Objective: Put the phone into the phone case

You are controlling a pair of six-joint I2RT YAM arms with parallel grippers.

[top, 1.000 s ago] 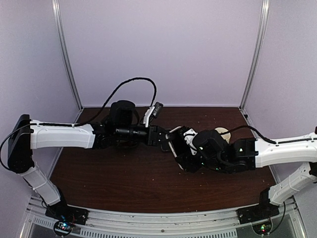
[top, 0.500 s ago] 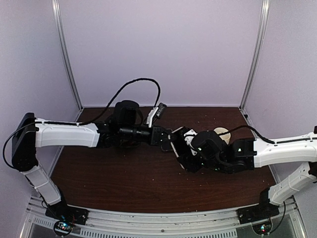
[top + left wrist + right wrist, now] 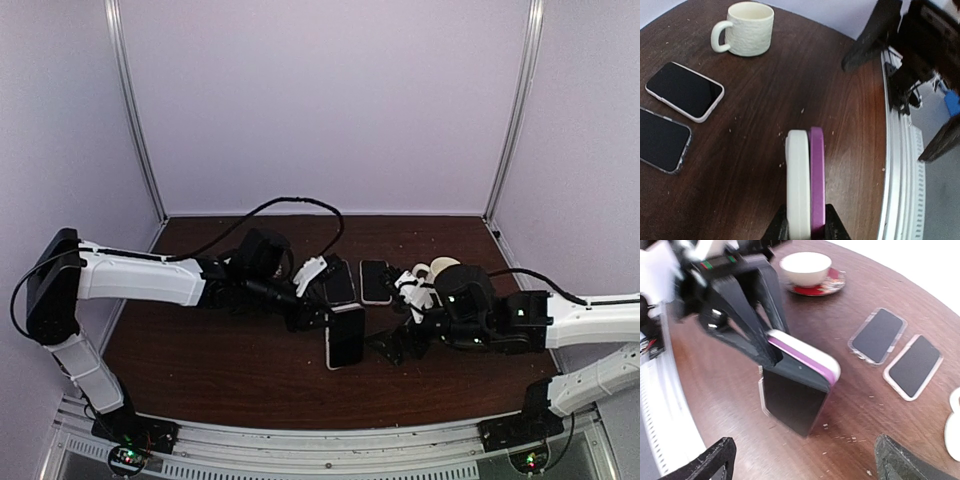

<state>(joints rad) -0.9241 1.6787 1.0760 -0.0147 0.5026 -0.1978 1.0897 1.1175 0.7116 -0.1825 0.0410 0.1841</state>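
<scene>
My left gripper (image 3: 322, 318) is shut on a flat stack of a white slab and a purple slab, the phone and case (image 3: 805, 185), seen edge on. In the right wrist view the stack (image 3: 802, 357) hangs low over the table from the black fingers (image 3: 747, 315). Right under it is a black, white-rimmed face (image 3: 790, 400); I cannot tell whether that is a separate piece. It also shows in the top view (image 3: 346, 338). My right gripper (image 3: 805, 465) is open and empty, just right of the stack (image 3: 398, 343).
Two more phones lie face up behind the stack (image 3: 338, 283) (image 3: 375, 282). A cream mug (image 3: 746, 27) stands past them. A cup on a red saucer (image 3: 807, 267) stands further left. The metal rail of the table's front edge (image 3: 900, 165) is near.
Both grippers met mid-table, higher up. The left has brought the stack down and toward the front. The right has drawn off to the right and is open.
</scene>
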